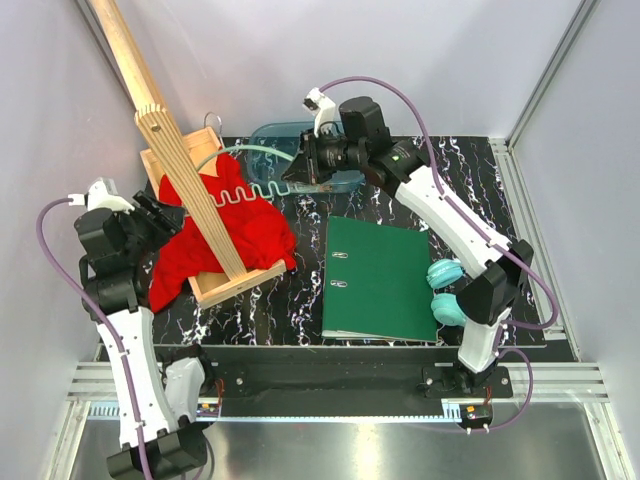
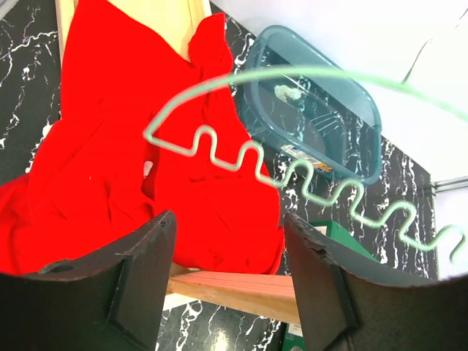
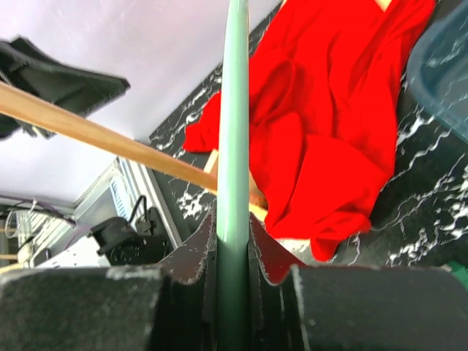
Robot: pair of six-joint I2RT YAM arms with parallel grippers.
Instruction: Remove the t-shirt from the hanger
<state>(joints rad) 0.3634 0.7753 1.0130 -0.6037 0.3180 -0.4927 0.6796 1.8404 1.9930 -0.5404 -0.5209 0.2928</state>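
The red t-shirt lies crumpled on the base of the plywood stand, and it also shows in the left wrist view and the right wrist view. The mint-green hanger is held in the air above it, bare along its visible length, with its left tip over the cloth. My right gripper is shut on the hanger's right arm, which runs between the jaws. My left gripper is open and empty, just left of the t-shirt.
The tall slatted plywood stand rises from its base frame at the left. A teal plastic container sits at the back. A green binder lies mid-right, with teal headphones beside it.
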